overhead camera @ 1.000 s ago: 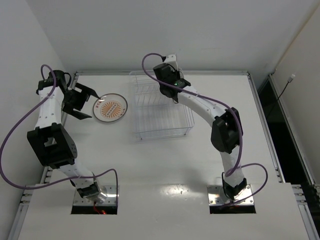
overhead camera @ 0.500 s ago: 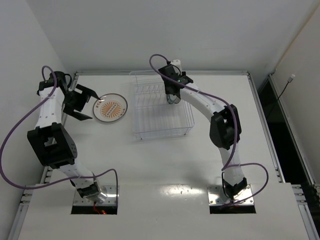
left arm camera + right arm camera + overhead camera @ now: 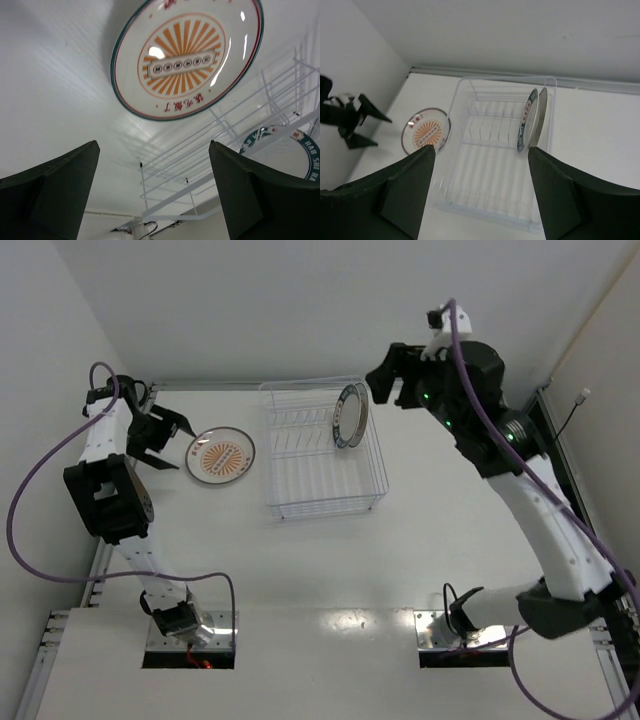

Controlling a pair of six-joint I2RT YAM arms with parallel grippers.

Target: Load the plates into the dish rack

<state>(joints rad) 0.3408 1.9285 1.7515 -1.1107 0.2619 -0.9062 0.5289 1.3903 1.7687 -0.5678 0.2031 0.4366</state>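
Observation:
The plate with the orange sunburst centre (image 3: 220,455) lies flat on the table, left of the dish rack (image 3: 325,505). My left gripper (image 3: 172,445) is open just left of this plate, with nothing between its fingers. The left wrist view shows the same plate (image 3: 187,55) ahead of the open left gripper (image 3: 155,190). Two plates stand upright at the rack's far right: one with a dark blue-green rim (image 3: 345,418) and a pale one (image 3: 362,410) close behind it. My right gripper (image 3: 388,380) hangs open and empty, high above the rack's back right corner.
From the right wrist I look down on the rack (image 3: 485,212), its two standing plates (image 3: 527,120), the orange plate (image 3: 425,131) and the left gripper (image 3: 355,120). White walls close in the table at the left and the back.
My right gripper opened, let go of a plate in the rack and rose up and to the right. The left gripper stayed beside the orange plate, narrowing slightly.

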